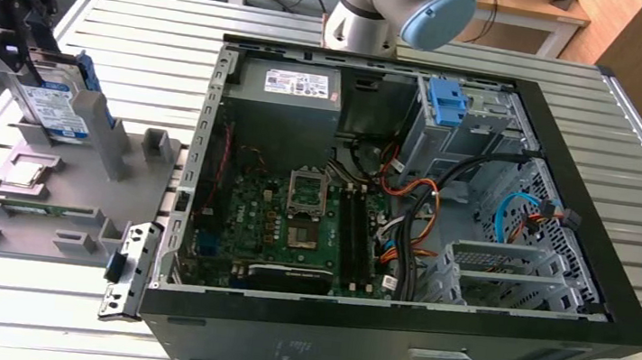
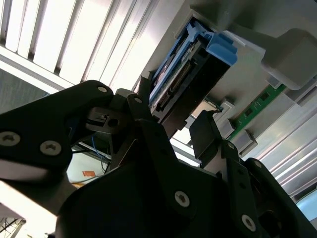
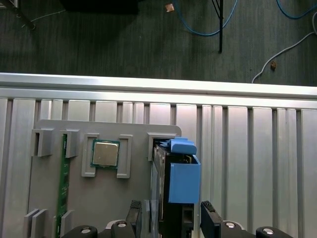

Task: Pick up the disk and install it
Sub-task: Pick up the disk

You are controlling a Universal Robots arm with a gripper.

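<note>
My gripper (image 3: 171,207) points down over the upright disk (image 3: 181,183) in the grey holder (image 3: 99,198) — fingers spread, straddling it, unclamped.

Pincer (image 3: 171,206) straddles the upright disk (image 3: 182,183) (slim gap at one finger); fixture (image 3: 124,198) ribs crowd one flank, bare tabletop (image 3: 247,163) beyond the other.
</note>
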